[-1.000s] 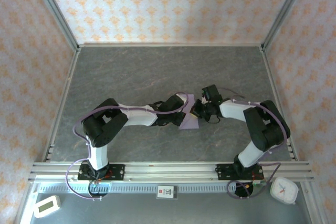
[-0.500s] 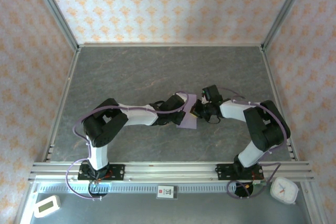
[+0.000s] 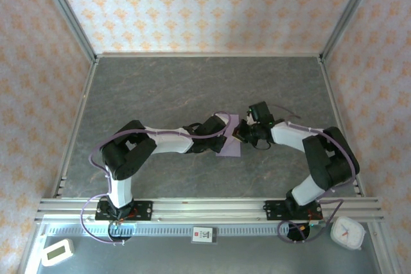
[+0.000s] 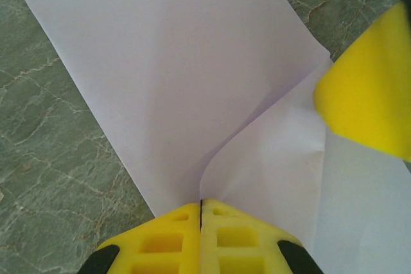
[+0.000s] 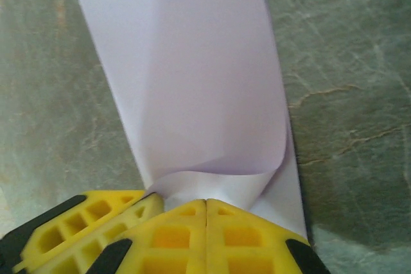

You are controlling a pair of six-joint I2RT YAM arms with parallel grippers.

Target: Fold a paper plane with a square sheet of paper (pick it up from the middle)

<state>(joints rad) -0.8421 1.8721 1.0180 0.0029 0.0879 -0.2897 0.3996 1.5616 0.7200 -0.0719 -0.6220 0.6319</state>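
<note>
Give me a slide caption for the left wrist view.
The shut left fingers pinch a lifted flap of the lavender paper above the grey table.

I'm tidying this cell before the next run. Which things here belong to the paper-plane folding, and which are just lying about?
In the job: lavender paper sheet, left tool, right tool, both shut on the sheet.
Lying about: white clock, small white display unit, label card.

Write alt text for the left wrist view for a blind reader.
The left tool, yellow and shut, pinches a raised fold of the lavender paper, which lies part-folded on a grey table. The right tool, also yellow, meets the paper's right edge.
</note>
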